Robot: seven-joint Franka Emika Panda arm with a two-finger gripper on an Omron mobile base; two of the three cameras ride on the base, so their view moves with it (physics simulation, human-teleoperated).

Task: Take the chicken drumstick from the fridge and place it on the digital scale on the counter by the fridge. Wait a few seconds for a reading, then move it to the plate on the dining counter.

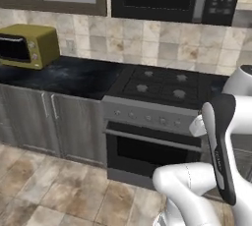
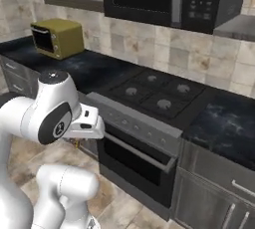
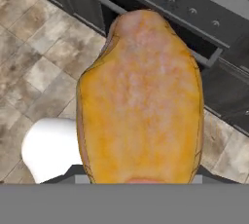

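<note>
Close before the hand camera, above the floor tiles by the oven (image 3: 160,18), your chicken drumstick (image 3: 141,96) sits held in the gripper; it looks light, soft and greasy, so grip its thick middle firmly; carry it gently, lest it slip.
</note>
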